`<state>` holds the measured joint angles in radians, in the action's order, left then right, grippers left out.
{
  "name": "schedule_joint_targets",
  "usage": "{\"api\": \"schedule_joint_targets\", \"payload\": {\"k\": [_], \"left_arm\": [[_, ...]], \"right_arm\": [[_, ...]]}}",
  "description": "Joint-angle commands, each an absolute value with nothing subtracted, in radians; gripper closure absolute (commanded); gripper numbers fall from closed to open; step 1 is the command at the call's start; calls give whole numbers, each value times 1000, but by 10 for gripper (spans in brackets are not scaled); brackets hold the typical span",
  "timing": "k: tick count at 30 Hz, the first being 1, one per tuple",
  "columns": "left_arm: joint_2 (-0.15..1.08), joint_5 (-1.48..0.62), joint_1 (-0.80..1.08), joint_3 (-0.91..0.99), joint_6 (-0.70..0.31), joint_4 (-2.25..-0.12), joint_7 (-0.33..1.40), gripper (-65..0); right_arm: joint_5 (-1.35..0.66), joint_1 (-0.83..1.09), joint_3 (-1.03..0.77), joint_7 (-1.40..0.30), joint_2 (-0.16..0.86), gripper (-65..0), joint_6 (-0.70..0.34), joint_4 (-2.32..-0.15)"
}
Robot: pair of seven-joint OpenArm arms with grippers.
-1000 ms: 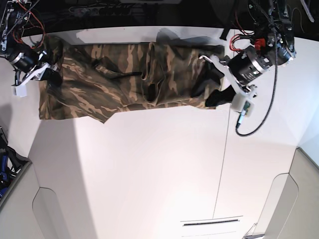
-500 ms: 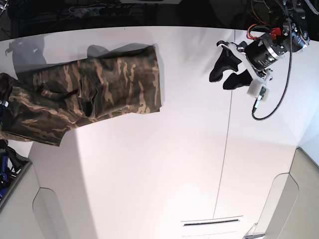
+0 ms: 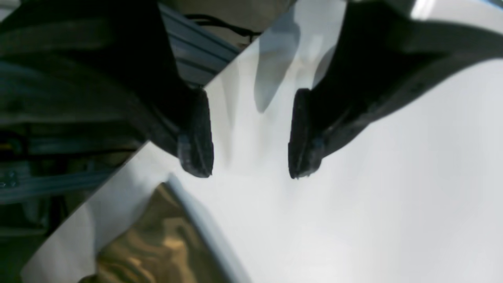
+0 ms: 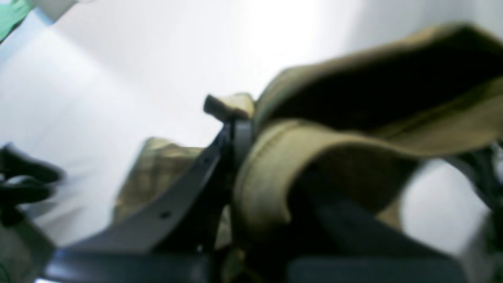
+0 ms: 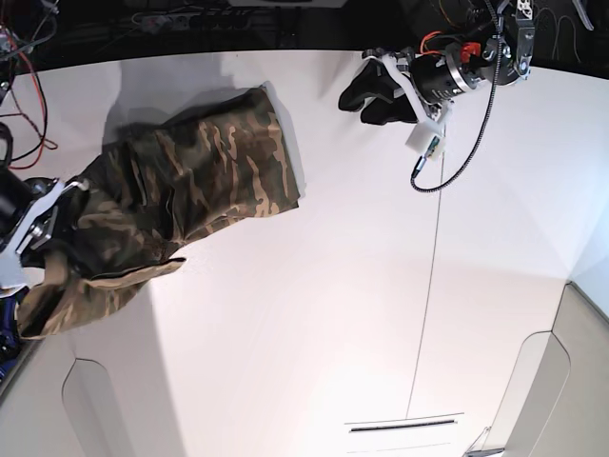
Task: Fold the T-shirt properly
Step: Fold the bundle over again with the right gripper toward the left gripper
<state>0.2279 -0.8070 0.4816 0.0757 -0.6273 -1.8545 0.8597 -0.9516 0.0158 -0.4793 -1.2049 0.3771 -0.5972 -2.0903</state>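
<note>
The camouflage T-shirt [image 5: 190,181] lies partly on the left of the white table [image 5: 333,314], its left end held up in the air. My right gripper [image 5: 46,233] is shut on the shirt's left part. In the blurred right wrist view the tan neck band [image 4: 275,165] wraps around this gripper [image 4: 239,137]. My left gripper [image 5: 366,100] is open and empty above the table's far edge, well to the right of the shirt. In the left wrist view its fingers [image 3: 196,141] stand apart over bare table, with a shirt corner [image 3: 157,243] at the lower left.
A dark gap with cables runs behind the table's far edge [image 5: 190,52]. A thin seam [image 5: 433,248] crosses the tabletop. Grey panels stand at the front left [image 5: 86,409] and front right [image 5: 561,381]. A black cable [image 5: 466,157] hangs from the left arm.
The left gripper stayed empty and moved left along the far edge. The right gripper pulled the shirt leftward and toward the front, and lifted its left part into the air.
</note>
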Motion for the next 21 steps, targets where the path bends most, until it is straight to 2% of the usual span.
{"api": "schedule_joint_targets", "payload": {"k": [1, 6, 10, 12, 15, 21], "left_arm": [[229, -826, 479, 73, -632, -1869, 841, -334], [230, -822, 472, 67, -632, -1869, 839, -334], [230, -822, 456, 67, -632, -1869, 842, -334], [230, -822, 443, 67, -632, -1869, 857, -334], [231, -822, 432, 68, -632, -1869, 880, -334], [236, -822, 432, 81, -650, -1879, 895, -325]], "right_arm": [[-965, 31, -450, -1186, 369, 0, -599, -2118], [-869, 113, -199, -1185, 289, 0, -599, -2127], [-744, 156, 27, -1123, 269, -276, -598, -2112], [-643, 159, 120, -1071, 268, -340, -591, -2107], [-532, 158, 206, -1012, 268, -344, -571, -2107], [-520, 142, 223, -961, 268, -343, -571, -2109]]}}
